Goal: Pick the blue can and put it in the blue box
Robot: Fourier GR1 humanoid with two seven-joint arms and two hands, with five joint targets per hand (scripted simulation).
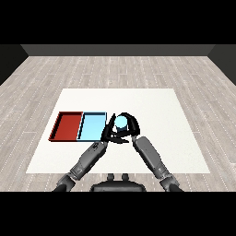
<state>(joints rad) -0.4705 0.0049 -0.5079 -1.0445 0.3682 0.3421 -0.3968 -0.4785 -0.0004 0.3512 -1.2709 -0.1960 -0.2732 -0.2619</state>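
The blue can [120,122] is a light blue cylinder just right of the light blue tray [91,125]. My right hand [129,125] curls round the can, fingers arching over its top and right side. My left hand [109,132] is close to the can's left side at the blue tray's right edge, and it is hard to tell whether its fingers are bent. The can stands outside the tray, near its right rim.
A red tray [67,125] lies directly left of the blue tray, sharing a wall. The white table [161,115] stretches out to the right and behind the hands. Both grey forearms come in from the lower corners.
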